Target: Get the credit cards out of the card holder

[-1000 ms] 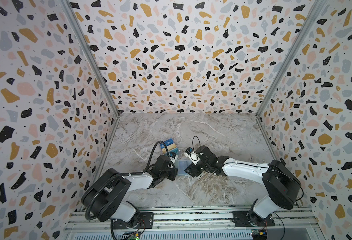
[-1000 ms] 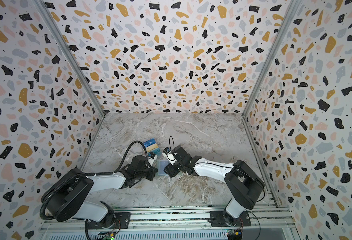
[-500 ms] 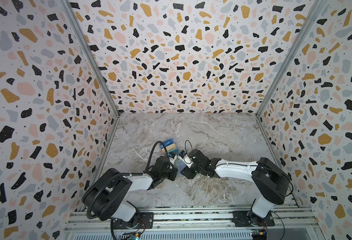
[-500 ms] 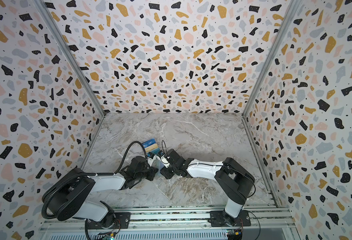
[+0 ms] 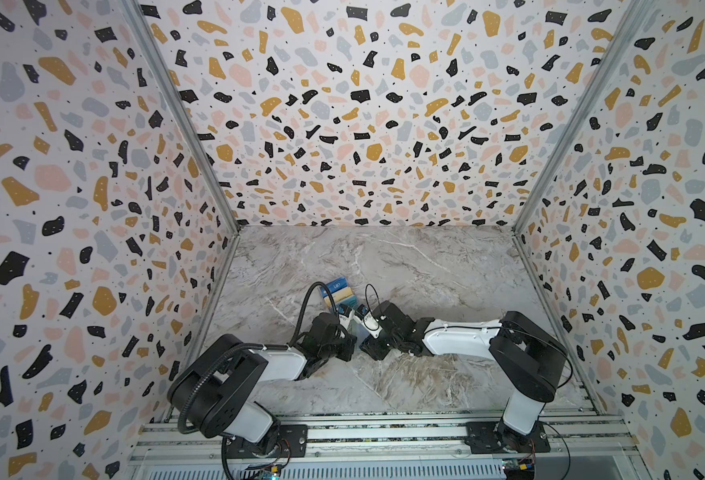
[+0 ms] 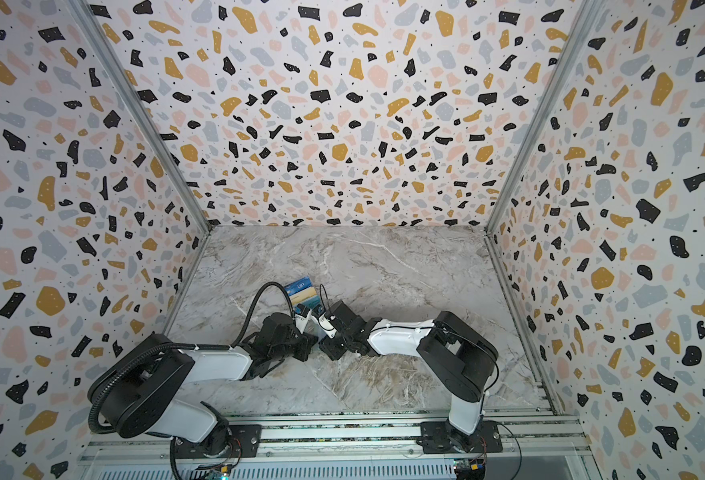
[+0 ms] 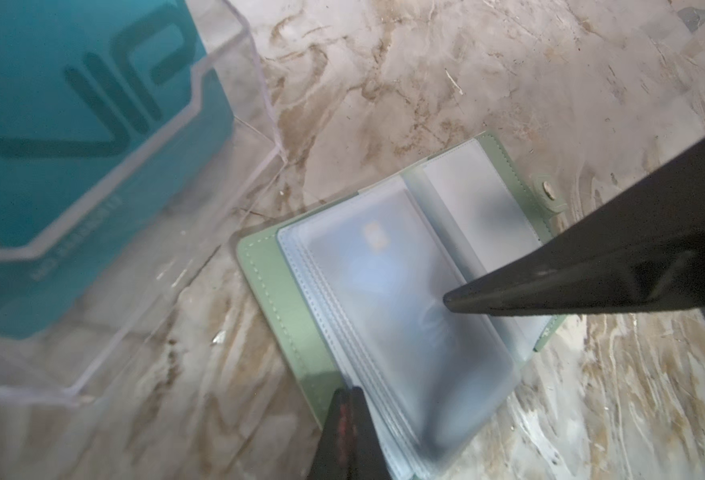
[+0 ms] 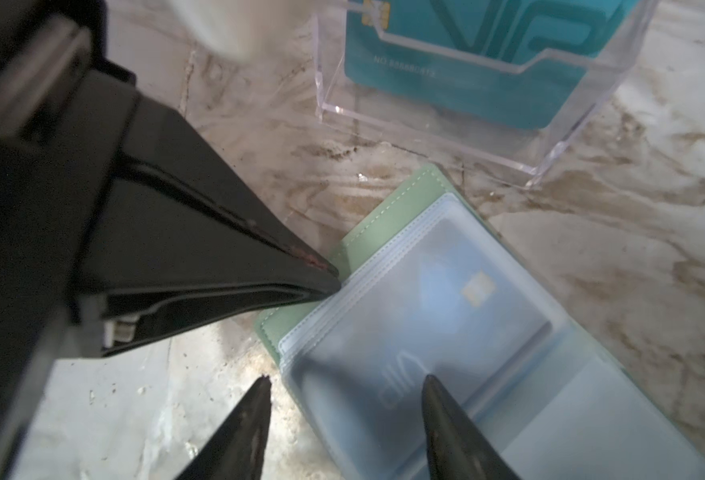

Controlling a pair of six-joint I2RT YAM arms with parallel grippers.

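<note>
The mint-green card holder [image 7: 284,299] [image 8: 388,212] lies open on the marble table, its clear sleeves facing up. A bluish credit card [image 8: 459,299] [image 7: 388,282] with a gold chip shows through the top frosted sleeve. My left gripper [image 7: 351,415] [image 8: 326,278] is shut, and its tip presses on the holder's edge beside the sleeves. My right gripper [image 8: 346,382] is open. One of its fingertips [image 8: 432,384] [image 7: 452,300] hovers over the sleeved card; the other is over bare table beside the holder. In both top views the grippers mostly hide the holder.
A clear tiered plastic stand [image 7: 234,137] [image 8: 550,162] [image 5: 337,293] [image 6: 302,291] stands just behind the holder. It holds a teal VIP card [image 7: 72,104] [image 8: 467,62] in front and others behind. Terrazzo walls enclose the table on three sides.
My right gripper has moved left, onto the card holder, and its jaws have narrowed a little. The left gripper has stayed shut in place.
</note>
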